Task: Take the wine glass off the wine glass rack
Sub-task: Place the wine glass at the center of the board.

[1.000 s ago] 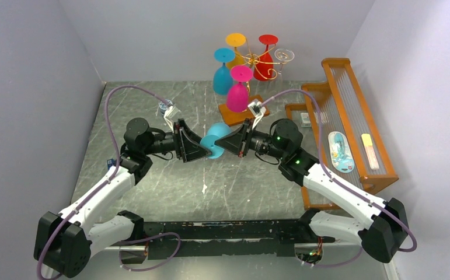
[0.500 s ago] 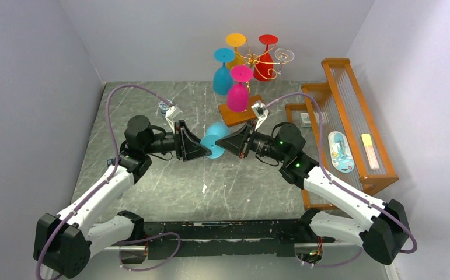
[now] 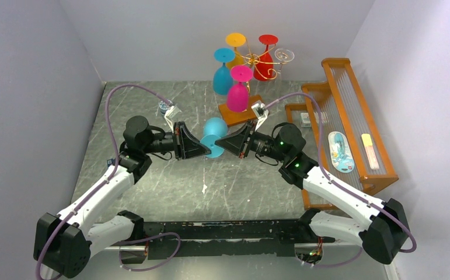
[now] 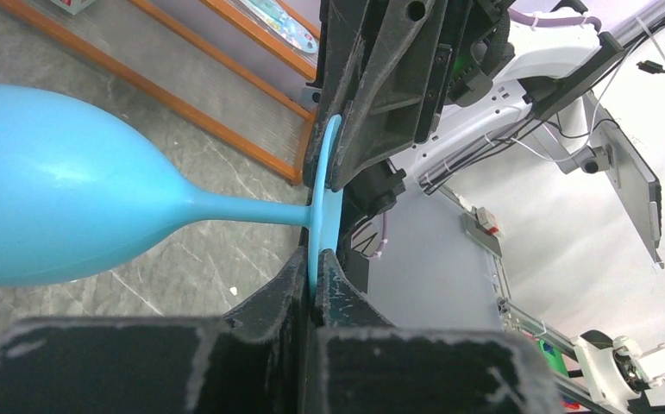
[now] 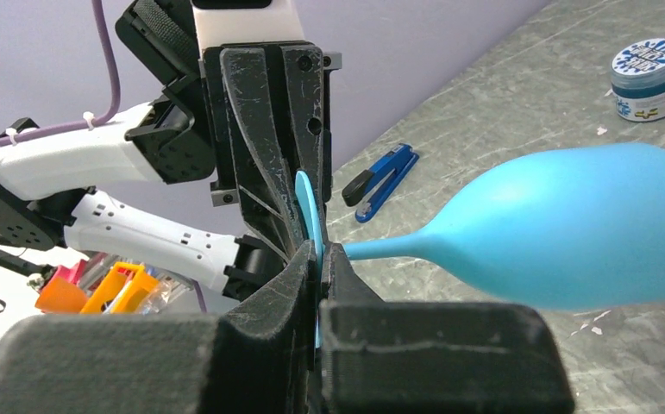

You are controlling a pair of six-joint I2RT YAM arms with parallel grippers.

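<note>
A light blue wine glass (image 3: pixel 214 135) is off the rack, tilted in the air between my two arms above the middle of the table. My left gripper (image 4: pixel 313 263) is shut on the edge of its round foot, with the bowl (image 4: pixel 53 207) sloping down toward the far side. My right gripper (image 5: pixel 321 254) is shut on the same foot from the opposite side. The wine glass rack (image 3: pixel 256 60), gold wire on a brown base (image 3: pixel 234 115), stands behind with blue (image 3: pixel 222 74), pink (image 3: pixel 238 93), yellow, red and clear glasses hanging upside down.
An orange wooden frame (image 3: pixel 351 111) with clear rods stands at the right and holds a toothbrush pack (image 3: pixel 340 150) and a yellow tube (image 3: pixel 369 150). A small blue tin (image 5: pixel 648 78) and a blue stapler (image 5: pixel 380 181) lie on the grey table at the left.
My left gripper has closed onto the glass's foot. The right gripper kept its grip, and the bowl has swung slightly toward the far side.
</note>
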